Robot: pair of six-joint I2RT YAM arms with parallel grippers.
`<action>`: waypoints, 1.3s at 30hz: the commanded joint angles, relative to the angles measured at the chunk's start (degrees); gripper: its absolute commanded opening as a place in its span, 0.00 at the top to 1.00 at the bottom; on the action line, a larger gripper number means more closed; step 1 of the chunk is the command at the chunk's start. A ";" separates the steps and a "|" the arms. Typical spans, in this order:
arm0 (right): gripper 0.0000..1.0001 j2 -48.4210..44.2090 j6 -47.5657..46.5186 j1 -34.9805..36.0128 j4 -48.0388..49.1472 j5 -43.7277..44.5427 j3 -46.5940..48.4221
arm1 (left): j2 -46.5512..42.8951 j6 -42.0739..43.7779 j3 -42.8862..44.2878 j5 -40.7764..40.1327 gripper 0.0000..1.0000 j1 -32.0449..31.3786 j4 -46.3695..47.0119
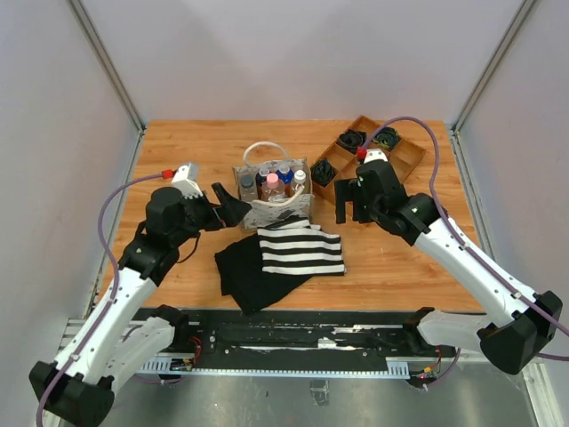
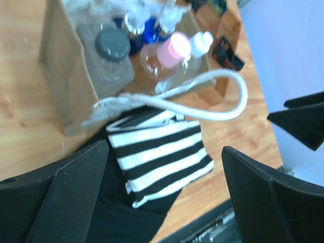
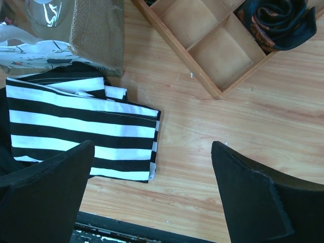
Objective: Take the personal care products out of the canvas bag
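The canvas bag stands upright at mid-table with its white loop handles up. Several personal care products stand inside it. In the left wrist view the bag holds a grey-capped bottle, a pink-capped bottle, a white-capped one and a blue cap. A white handle loops out toward me. My left gripper hovers open just left of the bag, empty. My right gripper hangs open to the bag's right, above bare wood, empty.
A black-and-white striped cloth lies on a black cloth in front of the bag. A wooden compartment tray with dark coiled items sits at the back right. Grey walls enclose the table.
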 commanded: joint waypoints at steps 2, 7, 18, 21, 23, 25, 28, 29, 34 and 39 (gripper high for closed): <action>0.02 0.41 -1.23 -1.35 -5.22 1.92 4.87 | 1.12 3.91 3.69 -10.96 0.00 -0.15 -5.99; 0.02 1.82 -2.68 -1.43 -5.47 0.20 5.13 | 1.63 5.89 8.57 -22.29 0.00 -0.11 -10.17; 0.02 9.73 2.45 1.67 7.00 -19.97 -6.43 | 0.30 5.93 8.52 -25.84 0.00 -0.10 -10.91; 0.02 14.68 2.31 9.14 8.40 -16.33 -4.22 | 0.08 5.66 7.80 -25.45 0.00 -0.11 -10.02; 0.01 19.35 2.19 13.24 6.00 -12.24 -0.19 | 0.30 5.65 7.78 -25.09 0.00 -0.11 -9.92; 0.01 23.54 1.55 16.08 5.47 -10.43 2.94 | 0.17 5.49 7.62 -24.72 0.00 -0.10 -9.94; 0.01 28.74 0.65 19.95 3.43 -6.04 8.49 | -0.35 5.39 7.26 -24.51 0.00 -0.10 -10.20; 0.01 30.39 0.46 20.83 2.90 -5.24 10.84 | -0.54 5.44 7.25 -24.63 0.00 -0.10 -10.42; 0.02 36.71 0.42 22.62 2.67 -3.94 17.03 | -1.45 5.52 7.14 -24.75 0.00 -0.11 -11.07; 0.02 39.43 0.47 23.81 2.69 -4.05 19.01 | -2.05 6.02 7.04 -24.93 0.00 -0.10 -11.79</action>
